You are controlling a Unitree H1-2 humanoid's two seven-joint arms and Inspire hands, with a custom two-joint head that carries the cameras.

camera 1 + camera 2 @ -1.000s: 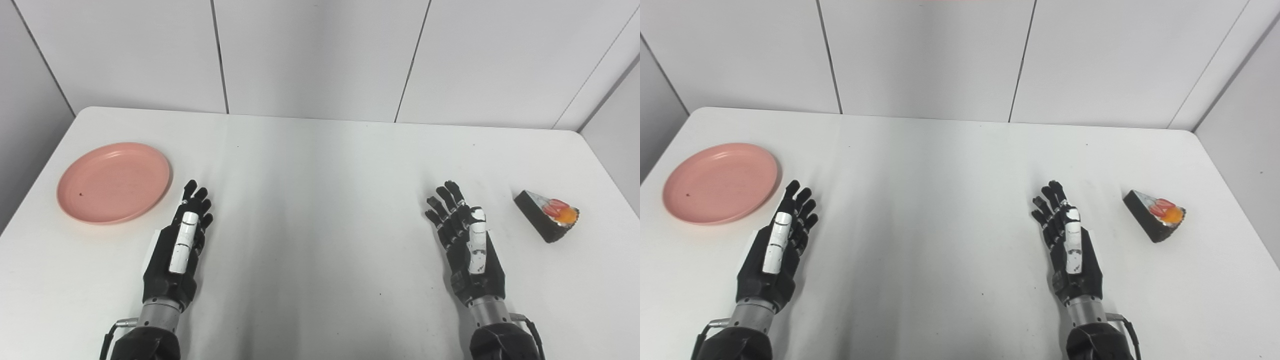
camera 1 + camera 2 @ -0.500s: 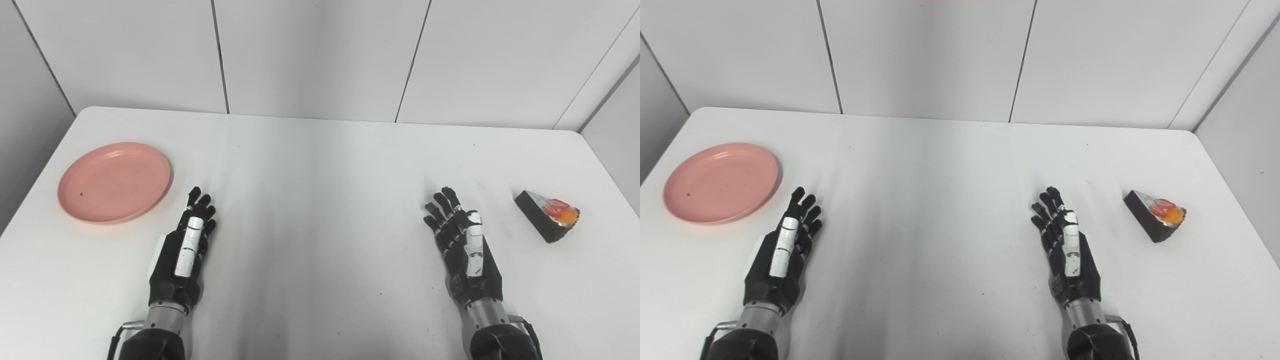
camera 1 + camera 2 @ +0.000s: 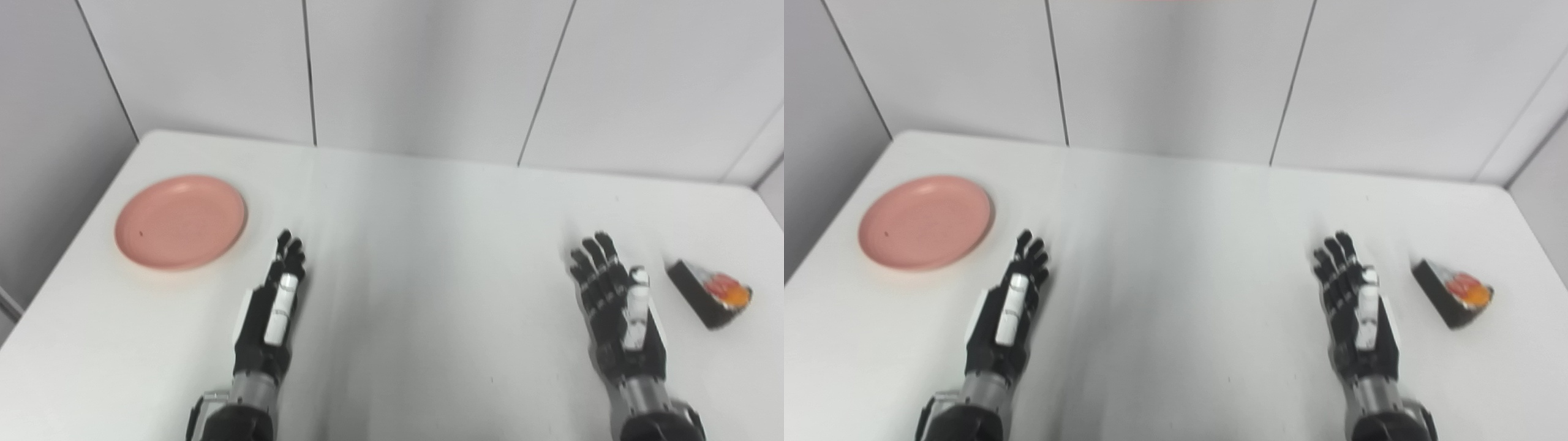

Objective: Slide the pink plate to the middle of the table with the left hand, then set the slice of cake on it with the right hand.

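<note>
Nearest the cameras, both forearms rise from the bottom edge, cut off below the wrists. The left hand [image 3: 269,318] is above the white table [image 3: 416,257] with its fingers extended and close together, pointing toward the far wall, holding nothing; the right hand [image 3: 618,312] is likewise empty, its fingers extended and a little fanned. Whether either palm touches the tabletop cannot be told. Just beside the right hand, on its outer side and apart from it, lies the slice of cake [image 3: 709,293], a dark wedge whose long axis runs diagonally, its narrow tip pointing toward the far left and its broad end, topped with red and orange, toward the near right corner. Both views are somewhat blurred, so the topping's detail is hard to make out. Farther back on the left, near the table's left edge and beyond the left hand's fingertips, rests the pink plate [image 3: 181,222], round and with nothing on it. Bare tabletop separates plate, hands and cake. Behind stand grey wall panels [image 3: 429,73].
</note>
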